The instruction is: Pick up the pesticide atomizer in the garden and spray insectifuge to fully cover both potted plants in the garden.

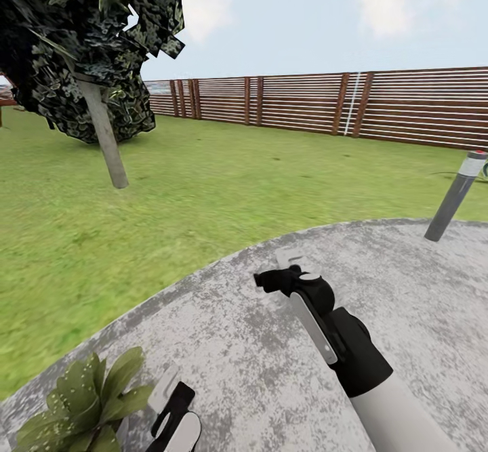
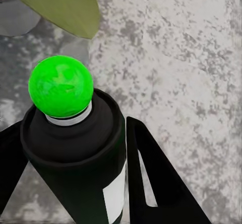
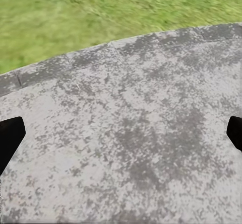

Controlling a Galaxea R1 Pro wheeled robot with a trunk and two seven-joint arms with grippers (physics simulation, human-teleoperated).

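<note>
The pesticide atomizer (image 2: 75,168) is a black bottle with a white label and a bright green ball tip. It stands between the two black fingers (image 2: 151,178) of my left gripper (image 2: 73,133), which is shut on it. A green leaf (image 2: 60,2) of a potted plant hangs just beyond the tip. In the head view that pale-speckled potted plant (image 1: 88,398) sits at the bottom left on the stone paving (image 1: 257,371), with my left gripper (image 1: 173,408) right beside it. My right gripper (image 1: 276,270) hovers open over the paving (image 3: 131,133), holding nothing.
A grey bollard lamp (image 1: 457,194) leans at the paving's right edge. A tree with a pale trunk (image 1: 105,137) stands on the lawn (image 1: 169,194) at the left. A brown slat fence (image 1: 352,103) closes the far side.
</note>
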